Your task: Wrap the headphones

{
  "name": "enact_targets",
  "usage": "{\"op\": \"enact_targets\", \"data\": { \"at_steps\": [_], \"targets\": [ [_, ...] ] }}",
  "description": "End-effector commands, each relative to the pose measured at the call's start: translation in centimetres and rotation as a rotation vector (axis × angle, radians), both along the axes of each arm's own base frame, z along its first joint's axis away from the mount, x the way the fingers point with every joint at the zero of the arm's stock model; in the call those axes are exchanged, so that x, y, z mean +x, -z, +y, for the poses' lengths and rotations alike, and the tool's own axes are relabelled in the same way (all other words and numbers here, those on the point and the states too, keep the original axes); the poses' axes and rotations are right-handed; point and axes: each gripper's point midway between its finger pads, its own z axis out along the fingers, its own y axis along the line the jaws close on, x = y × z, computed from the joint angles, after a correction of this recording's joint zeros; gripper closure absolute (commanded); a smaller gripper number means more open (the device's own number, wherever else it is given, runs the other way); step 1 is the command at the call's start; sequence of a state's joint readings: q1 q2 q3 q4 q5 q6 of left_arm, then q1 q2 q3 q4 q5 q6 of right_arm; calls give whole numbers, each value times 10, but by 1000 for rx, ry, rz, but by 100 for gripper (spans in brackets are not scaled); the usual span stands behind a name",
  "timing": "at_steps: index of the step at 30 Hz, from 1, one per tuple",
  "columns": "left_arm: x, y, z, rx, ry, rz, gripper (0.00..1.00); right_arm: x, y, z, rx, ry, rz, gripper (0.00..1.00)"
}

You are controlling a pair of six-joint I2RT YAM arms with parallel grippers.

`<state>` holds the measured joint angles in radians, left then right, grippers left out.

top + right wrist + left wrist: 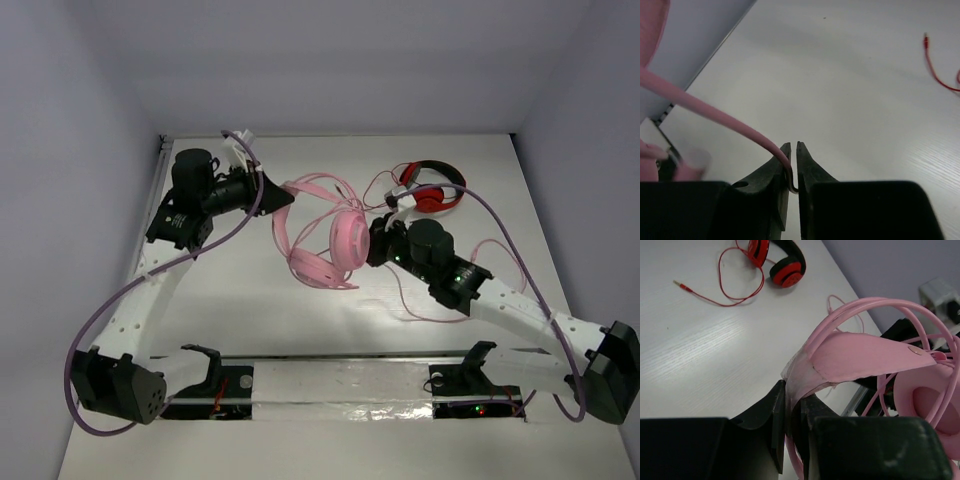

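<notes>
Top external view: the pink headphones [330,245] are shown near the middle of the table [230,310], caught between the 2 arms. The headband [305,190] is clamped flat in the left gripper [283,197], whose jaws are seen in the left wrist view pressed tight on the band's worn edge. From there the band arches away toward the right arm, with both earcups beyond it. Whether the earcups rest on the table cannot be told.

The right gripper [378,240] is placed just beside the earcups, on their right. In the right wrist view its jaws are pinched on the pink cable [715,112], with only a sliver of gap left. The cable is drawn taut from the fingertips up and to the left, back toward the headphones. Its loose length is trailed across the table alongside the right arm.

The coming move is judged to turn on this line. The headband's long axis is laid from left gripper to right gripper, and the cable end is held by the nearer right arm, so the winding would be carried around the anchored band. The red-and-black headphones [432,188] are left apart, behind the right gripper.
</notes>
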<state>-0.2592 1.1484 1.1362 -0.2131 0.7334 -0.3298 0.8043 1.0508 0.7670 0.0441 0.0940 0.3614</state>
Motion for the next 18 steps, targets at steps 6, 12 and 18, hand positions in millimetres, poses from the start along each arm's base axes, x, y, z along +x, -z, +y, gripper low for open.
{"op": "enact_targets", "data": {
  "at_steps": [6,12,18],
  "targets": [
    [-13,-108,2,-246,72,-146,100,-15,1,40,188,-212,-37,68],
    [-12,-127,9,-298,70,-160,100,-12,17,46,193,-227,-36,67],
    [6,-159,37,-332,-49,-204,100,-18,38,46,191,-234,18,66]
  ]
}}
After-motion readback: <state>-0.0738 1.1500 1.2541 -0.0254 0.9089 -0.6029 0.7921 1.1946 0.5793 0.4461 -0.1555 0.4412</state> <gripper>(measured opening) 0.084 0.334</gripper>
